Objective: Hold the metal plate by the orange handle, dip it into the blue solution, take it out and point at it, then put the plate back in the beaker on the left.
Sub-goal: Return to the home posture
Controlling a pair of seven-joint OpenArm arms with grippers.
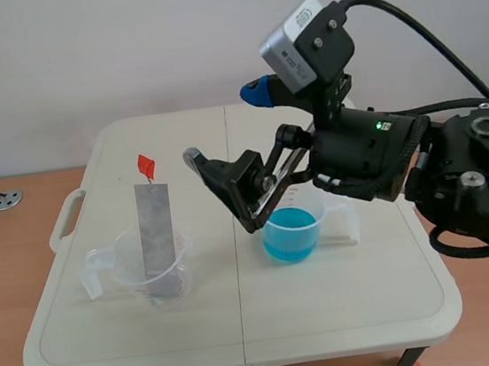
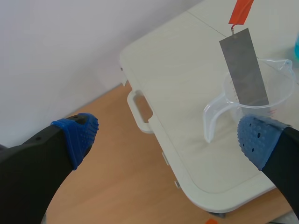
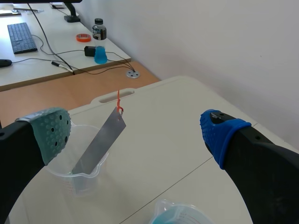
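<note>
Clearly nothing is gripped yet. Over your worktop [image 1: 244,326] the right tool [image 1: 225,126] hangs with its fingers apart, the blue solution [image 1: 291,231] below it. The left tool [image 2: 168,137], also apart, sits off the left edge, out of the way. The metal plate [image 1: 154,225] leans in the left beaker [image 1: 153,274], so its orange handle [image 1: 145,167] stands clear of the rim for pinching.

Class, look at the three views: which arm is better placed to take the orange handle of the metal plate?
The right arm. Its open jaws hang over the table, aimed at the orange handle of the metal plate. The left arm's open jaws sit off the table's edge, over the brown desk.
</note>
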